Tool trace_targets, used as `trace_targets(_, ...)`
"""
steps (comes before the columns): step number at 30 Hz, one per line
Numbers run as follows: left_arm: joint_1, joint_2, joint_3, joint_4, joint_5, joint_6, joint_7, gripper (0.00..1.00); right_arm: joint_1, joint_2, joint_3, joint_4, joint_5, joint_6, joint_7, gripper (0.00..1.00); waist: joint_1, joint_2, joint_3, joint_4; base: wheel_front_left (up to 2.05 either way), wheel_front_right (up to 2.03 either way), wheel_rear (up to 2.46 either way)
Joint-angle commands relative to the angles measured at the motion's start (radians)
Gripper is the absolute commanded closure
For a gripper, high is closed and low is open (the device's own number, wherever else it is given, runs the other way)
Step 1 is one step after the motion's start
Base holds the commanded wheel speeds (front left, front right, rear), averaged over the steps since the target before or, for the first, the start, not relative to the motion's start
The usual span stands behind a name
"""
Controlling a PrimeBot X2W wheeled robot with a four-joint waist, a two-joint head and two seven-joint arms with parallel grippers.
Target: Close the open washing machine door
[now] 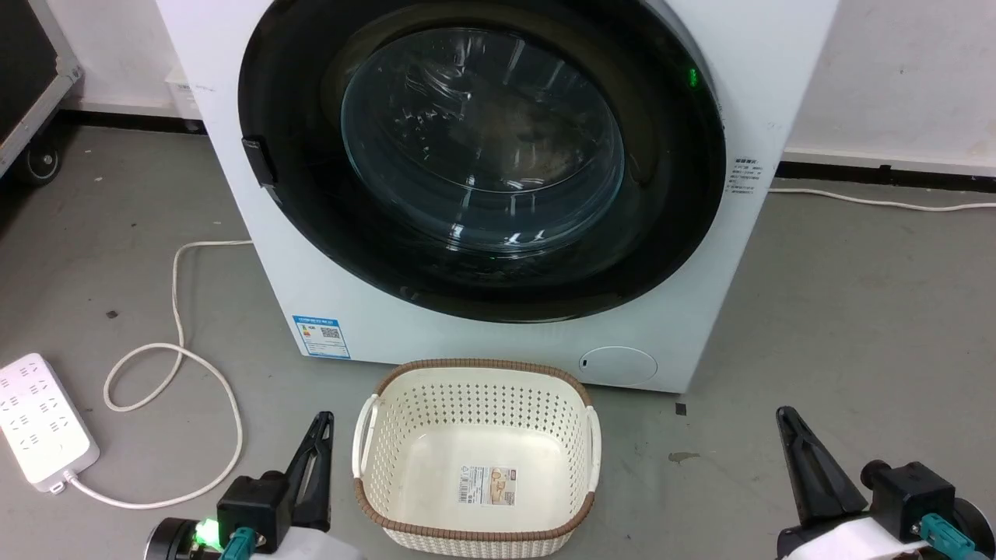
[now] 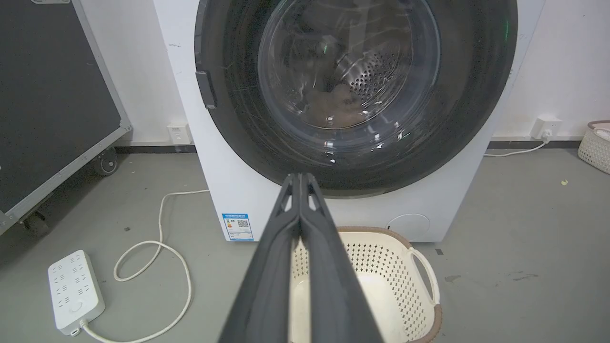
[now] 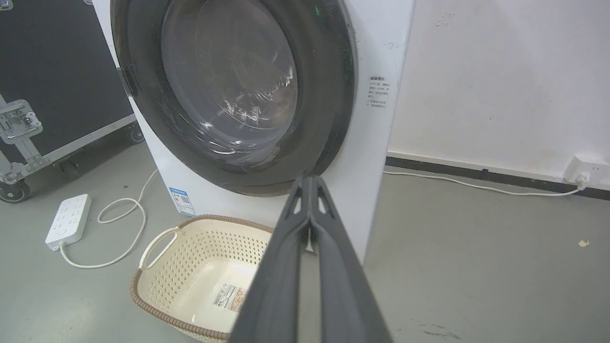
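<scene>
Washing machine door [image 1: 482, 148] lies flat against the front of the white washing machine [image 1: 436, 334], its glossy black rim flush all round as far as I can see, with no gap at the edge that carries the small dark latch tab [image 1: 259, 159]. Through the bulging glass the perforated steel drum shows, with something brownish inside that I cannot make out.

Below the door are the blue label [image 1: 320, 336] and the round flap [image 1: 618, 365]. A cream laundry basket [image 1: 482, 363] with a brown rim stands on the grey floor just in front of the machine, nothing in it but a sticker.

Nearer to me, the left gripper [image 1: 324, 424] and the right gripper [image 1: 787, 424] hang low on either side of the basket, well apart from the door. In each wrist view the two dark fingers are pressed together, holding nothing.

Off to the robot's left a white power strip [image 1: 43, 428] and its looped cord [image 1: 179, 350] lie on the floor.

To my eye the closing is done and this is the parked pose. At most, the next move would be a light push on the rim near the latch side to check the catch.
</scene>
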Motion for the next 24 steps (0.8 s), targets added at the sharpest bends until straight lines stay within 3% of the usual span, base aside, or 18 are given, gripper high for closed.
trace_targets(1, -0.012, -0.002, 0.006, -0.007, 0.009, 0.003, 0.008, 1.00, -0.016, 0.002, 0.002, -0.009, -0.009, 0.000, 0.009, 1.00, 0.0000, 0.0000, 0.000, 0.000, 0.00, 0.00, 0.00)
trace_targets(24, -0.022, -0.012, 0.026, -0.024, 0.023, 0.008, 0.055, 1.00, -0.026, 0.003, 0.010, -0.030, -0.027, 0.000, 0.056, 1.00, 0.0000, 0.0000, 0.003, -0.005, 0.00, 0.00, 0.00)
